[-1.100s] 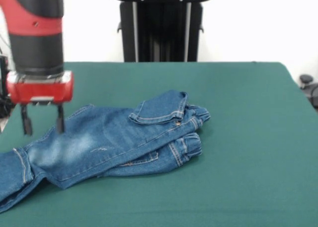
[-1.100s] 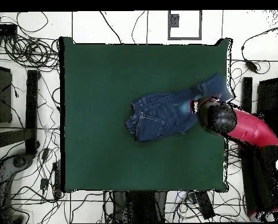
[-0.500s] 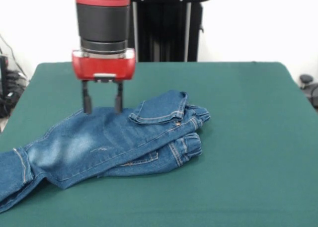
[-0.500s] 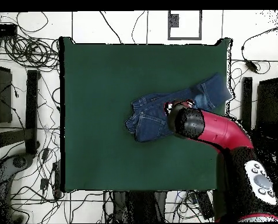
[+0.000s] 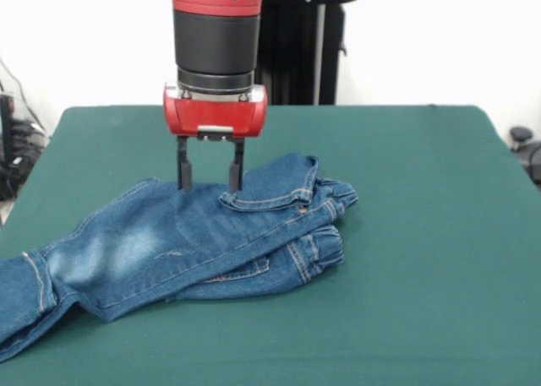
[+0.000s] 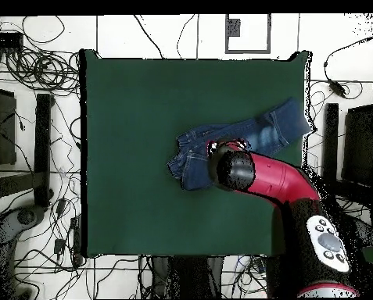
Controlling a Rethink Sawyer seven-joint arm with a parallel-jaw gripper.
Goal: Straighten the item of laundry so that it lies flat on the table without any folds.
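Gripper (image 5: 210,182) hung with both fingers (image 5: 183,173) apart and nothing between them, tips well above the denim, not touching it. Directly beneath lay the jeans (image 5: 169,242), sprawled across the desk (image 5: 423,234) and far from flat. To the gripper's near side and toward the front view's left ran one long leg, stretched out to the desk's edge, faded patch (image 5: 118,251) uppermost. Just beside the gripper, toward the front view's right, sat the waist end, doubled over itself into a thick bundle with a pocket flap (image 5: 270,187) turned up on top. Second leg (image 5: 279,272) seemingly tucked under the first, only its folded part peeking out nearer the camera. Seen from overhead, red arm (image 6: 275,183) covering the middle of the jeans (image 6: 252,133), gripper hidden under the wrist.

Placed over the border between the flat leg and the bunched waist, probably so as to pinch the folded layer and draw it open. Spread fingers suited to a downward pinch on cloth. Straightening judged barely begun: waist folded, legs overlapped.
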